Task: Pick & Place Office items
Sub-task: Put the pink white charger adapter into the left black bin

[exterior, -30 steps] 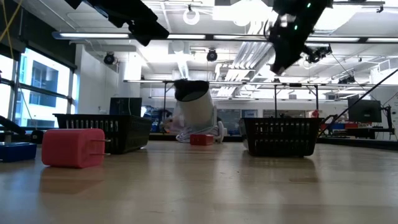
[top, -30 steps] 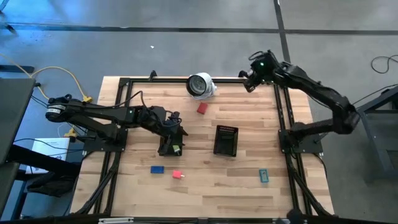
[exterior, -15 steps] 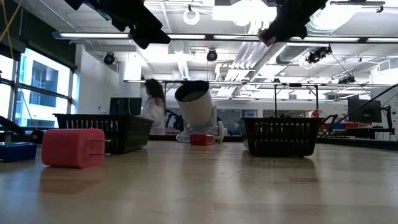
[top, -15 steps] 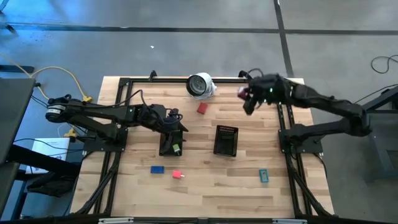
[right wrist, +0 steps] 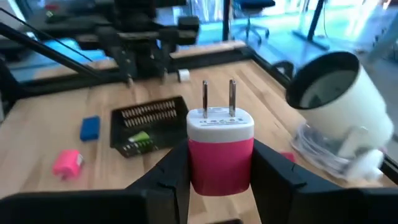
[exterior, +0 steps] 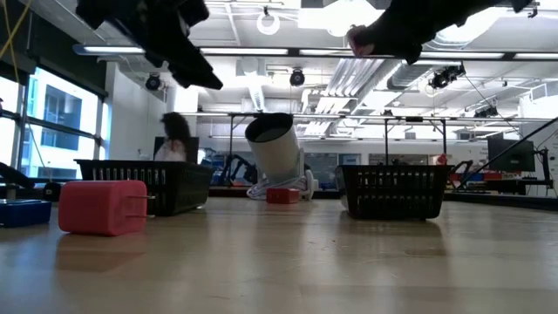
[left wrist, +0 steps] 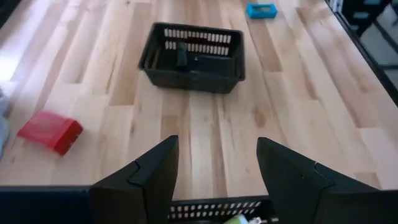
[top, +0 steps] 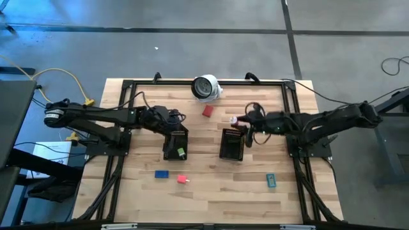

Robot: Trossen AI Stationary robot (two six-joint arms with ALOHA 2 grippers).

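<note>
Down at the near edge of the wooden surface (top: 211,191), three small pieces lie loose: a blue piece (top: 162,173), a pink plug-shaped piece (top: 183,179) just beside it, and a teal piece (top: 271,181) well apart toward the right side.

A little farther in stand two black mesh trays. The left tray (top: 175,144) has a green piece (top: 181,153) lying inside it. The left hand (top: 171,119) hovers at that tray's far end, its fingers (left wrist: 149,174) standing apart with nothing between them.

The right tray (top: 232,144) has a dark piece (left wrist: 181,55) resting in it. Just over the far edge of this tray hangs the right hand (top: 241,121), its arm stretched in from the right side. Its fingers (right wrist: 171,171) are clamped on a pink charger plug with a white top (right wrist: 220,151), prongs pointing away from the wrist. From table height the plug shows raised well above the tray, not touching it.

Beyond the trays a red piece (top: 208,111) lies on the boards, and past it, near the far edge, a white round object with a dark face (top: 206,87) sits tilted with a cord bunched at its base.

Off past the surface, a person (exterior: 174,139) shows in the room behind.
</note>
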